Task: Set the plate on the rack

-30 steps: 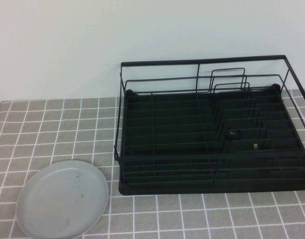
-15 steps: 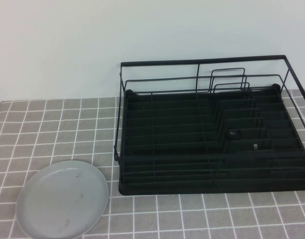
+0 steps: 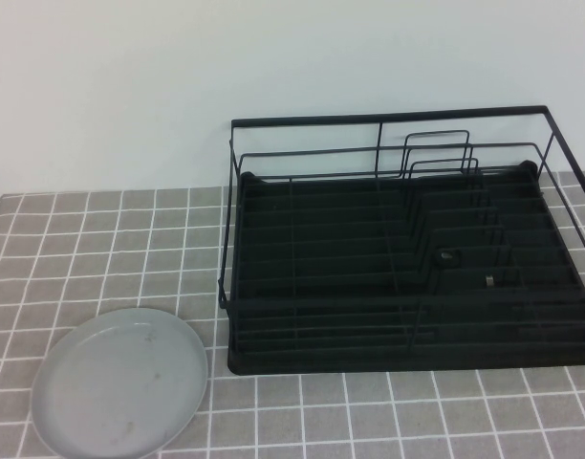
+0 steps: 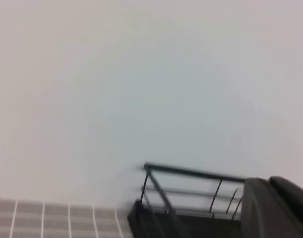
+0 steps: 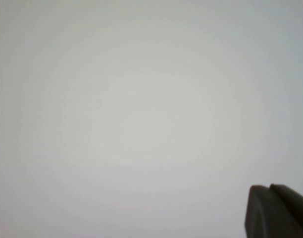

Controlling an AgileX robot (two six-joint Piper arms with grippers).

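Note:
The pale grey-blue plate [image 3: 119, 382] lies flat on the checked tablecloth at the front left. The black wire rack [image 3: 388, 117] stands on the right half of the table with nothing in it. Neither arm shows in the high view. My left gripper [image 4: 269, 181] shows only in the left wrist view, raised and facing the wall. Its two dark fingers lie together, holding nothing, with the rack's top rail [image 4: 191, 173] beyond it. My right gripper [image 5: 269, 187] shows only in the right wrist view against the bare wall, fingers together and empty.
The grey checked tablecloth [image 3: 101, 249] covers the table. A white wall rises behind it. The rack's upright dividers [image 3: 436, 158] stand at its back right, and it fills the table from the middle to the right edge.

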